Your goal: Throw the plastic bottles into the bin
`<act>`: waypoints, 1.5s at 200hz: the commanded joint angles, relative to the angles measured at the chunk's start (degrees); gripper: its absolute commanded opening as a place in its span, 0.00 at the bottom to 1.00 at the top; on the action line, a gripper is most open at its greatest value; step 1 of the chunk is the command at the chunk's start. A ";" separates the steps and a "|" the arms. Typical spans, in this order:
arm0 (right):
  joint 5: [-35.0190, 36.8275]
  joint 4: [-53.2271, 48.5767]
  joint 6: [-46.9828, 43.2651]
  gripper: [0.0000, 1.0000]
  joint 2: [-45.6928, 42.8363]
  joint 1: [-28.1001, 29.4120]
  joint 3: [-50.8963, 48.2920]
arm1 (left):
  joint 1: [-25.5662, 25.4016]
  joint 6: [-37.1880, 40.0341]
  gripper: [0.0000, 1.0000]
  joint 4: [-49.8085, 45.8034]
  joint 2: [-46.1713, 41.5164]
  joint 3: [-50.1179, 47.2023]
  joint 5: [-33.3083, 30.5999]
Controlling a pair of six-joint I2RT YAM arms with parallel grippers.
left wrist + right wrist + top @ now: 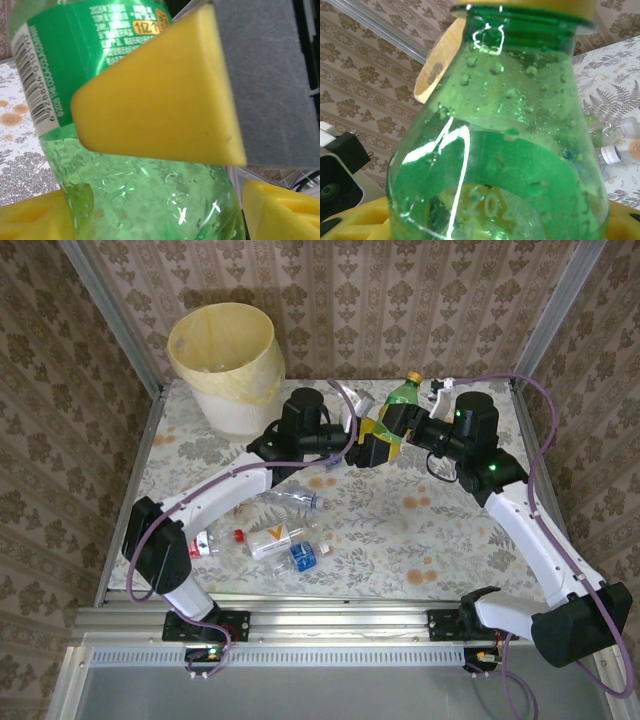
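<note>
Pressed flat on the label of the green bottle [125, 195] is a yellow foam pad [165, 105] with grey backing. It belongs to the right gripper [393, 430], which has the bottle clamped upright at the far middle of the table [450, 540], yellow cap [413, 377] on top. The left gripper [362, 445] reaches in from the left, its yellow fingers [30, 217] either side of the bottle's lower body; whether they press on it I cannot tell. The green label carries a barcode, the line "©2025 THE COCA-COLA COMPANY" along its edge, and an orange badge. The bin [240, 390] stands at the far left corner, just beyond the left arm. Near left lie four more plastic bottles [290, 502] that I can count: one clear, one red-labelled, one white-labelled with an orange mark, one blue-labelled. The table's right half lies open.
</note>
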 commanded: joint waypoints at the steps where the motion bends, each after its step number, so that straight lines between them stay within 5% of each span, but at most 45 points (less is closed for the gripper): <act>1: -0.16 2.02 -1.24 0.44 -0.03 0.65 0.32 | -0.41 -0.03 0.73 1.37 0.69 2.41 2.21; 112: -0.25 1.85 -1.15 0.43 0.10 1.76 -0.56 | -0.23 0.01 0.44 1.89 1.01 2.58 2.47; 163: 0.46 2.00 -1.51 0.55 -0.83 1.74 -1.41 | -0.06 -0.14 0.37 3.00 0.49 1.93 2.32; 187: 0.05 1.49 -1.42 0.73 -0.62 1.79 -1.23 | -0.03 0.23 0.37 3.35 -0.12 1.48 2.28; 266: 1.73 0.68 -2.67 0.99 -2.65 1.78 -2.01 | 0.45 2.74 0.35 2.19 -3.00 -0.23 0.76; 300: 2.91 0.19 -4.02 1.00 -4.32 1.71 -2.89 | 1.56 3.48 0.35 1.20 -4.42 -1.48 -1.51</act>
